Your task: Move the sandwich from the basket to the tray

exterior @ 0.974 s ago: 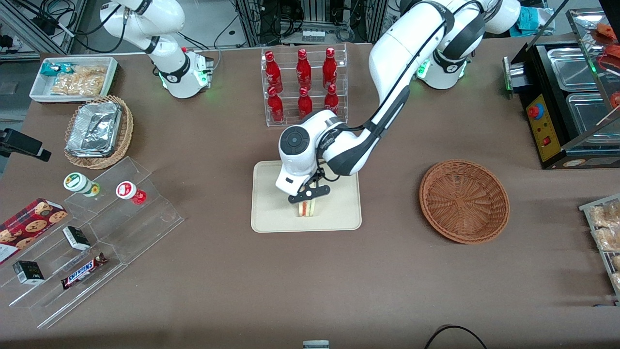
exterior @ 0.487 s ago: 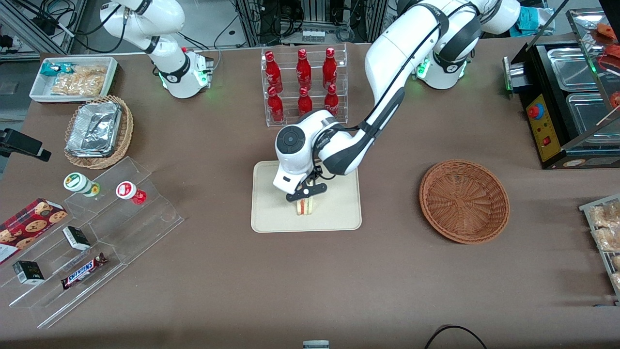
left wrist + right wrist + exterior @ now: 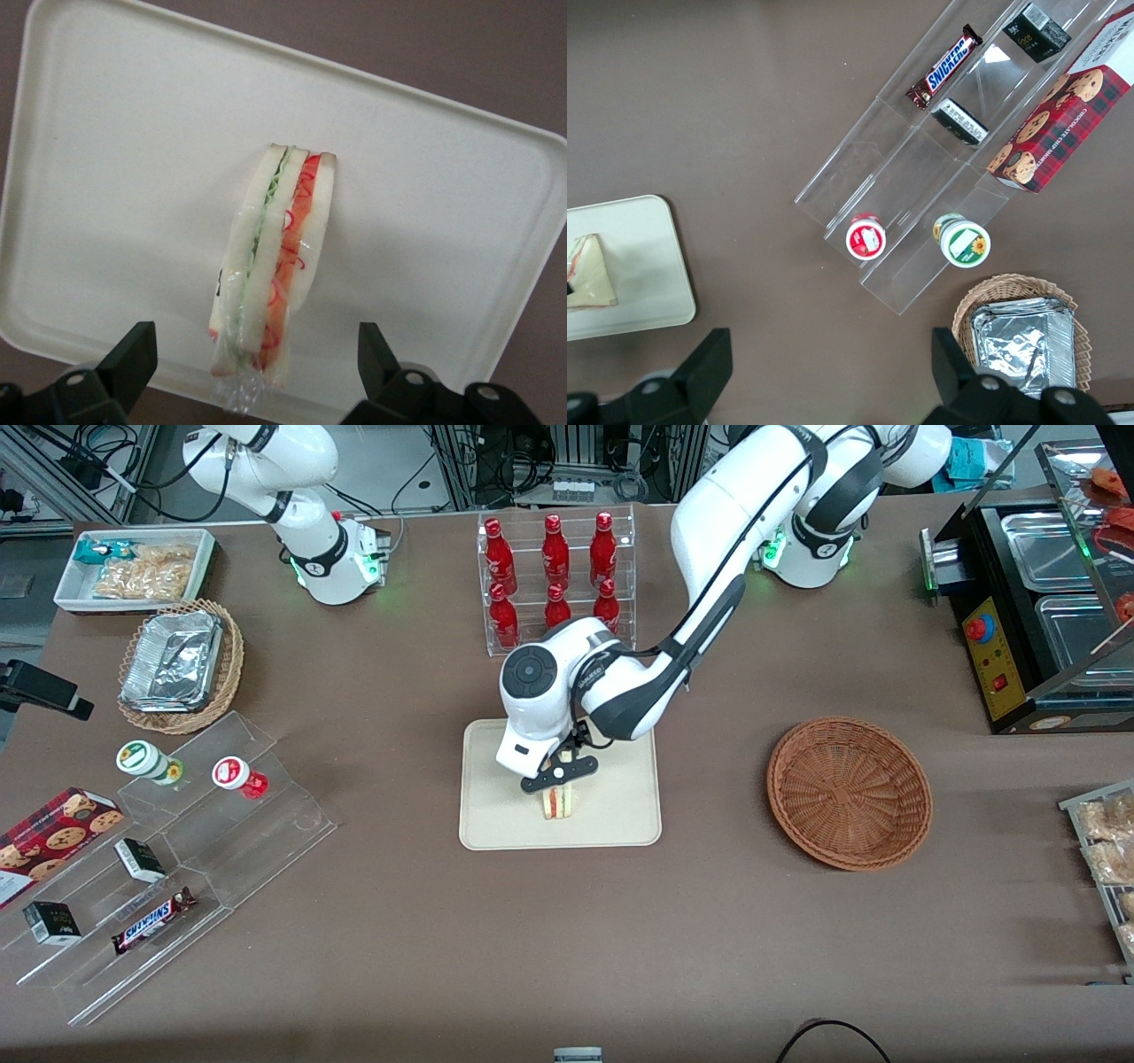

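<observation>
The tray point(image 3: 496, 815) sits mid-frame in the front view, and the sandwich point(image 3: 558, 802) is standing on it, cut edge up. My gripper point(image 3: 560, 772) hovers right above it, fingers point(image 3: 133, 354) spread wide and touching nothing. The wicker basket point(image 3: 849, 792) sits further right, empty.

Wrapped sandwich point(image 3: 270, 283) on edge on tray point(image 3: 620, 815); basket point(image 3: 849, 793) empty.

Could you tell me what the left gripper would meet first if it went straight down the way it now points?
Most likely the sandwich: the left gripper hangs open just above it, fingers either side, so it might straddle the wedge and reach the tray beneath instead.
</observation>
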{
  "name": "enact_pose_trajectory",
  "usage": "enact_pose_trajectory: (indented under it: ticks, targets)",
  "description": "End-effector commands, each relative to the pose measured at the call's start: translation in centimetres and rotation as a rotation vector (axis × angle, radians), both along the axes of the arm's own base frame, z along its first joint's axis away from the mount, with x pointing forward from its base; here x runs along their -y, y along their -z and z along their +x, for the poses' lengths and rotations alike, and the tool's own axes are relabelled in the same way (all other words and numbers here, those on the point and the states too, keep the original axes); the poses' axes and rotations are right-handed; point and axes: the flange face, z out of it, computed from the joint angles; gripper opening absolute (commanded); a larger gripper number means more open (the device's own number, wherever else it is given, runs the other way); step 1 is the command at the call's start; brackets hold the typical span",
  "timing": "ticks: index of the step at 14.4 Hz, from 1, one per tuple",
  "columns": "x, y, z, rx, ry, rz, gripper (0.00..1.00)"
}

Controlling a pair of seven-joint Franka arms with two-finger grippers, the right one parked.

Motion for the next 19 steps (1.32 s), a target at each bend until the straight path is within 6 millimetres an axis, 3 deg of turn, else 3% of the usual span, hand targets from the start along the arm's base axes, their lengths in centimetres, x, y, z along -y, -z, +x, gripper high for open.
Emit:
enact_pose_trajectory:
  ticks: [1, 2, 3, 4, 6, 9, 15, 19]
  targets:
    - [-3.4, -5.6, 1.0, 0.006, -0.033, 0.072, 1.0]
    - [-4.2, -6.5, 0.7, -0.016, -0.038, 0.096, 1.0]
    - [-6.4, -7.8, 2.1, -0.025, -0.076, 0.103, 1.0]
    - [-8.6, -7.8, 2.6, -0.045, -0.098, 0.128, 1.0]
    - [-10.6, -8.1, 2.3, -0.052, -0.11, 0.148, 1.0]
    - [-17.3, -10.2, 3.8, -0.09, -0.081, 0.134, 1.0]
    - [-31.4, -14.9, 2.7, -0.145, 0.059, 0.088, 1.0]
    - [-37.6, -17.4, 1.3, -0.174, 0.121, 0.081, 1.0]
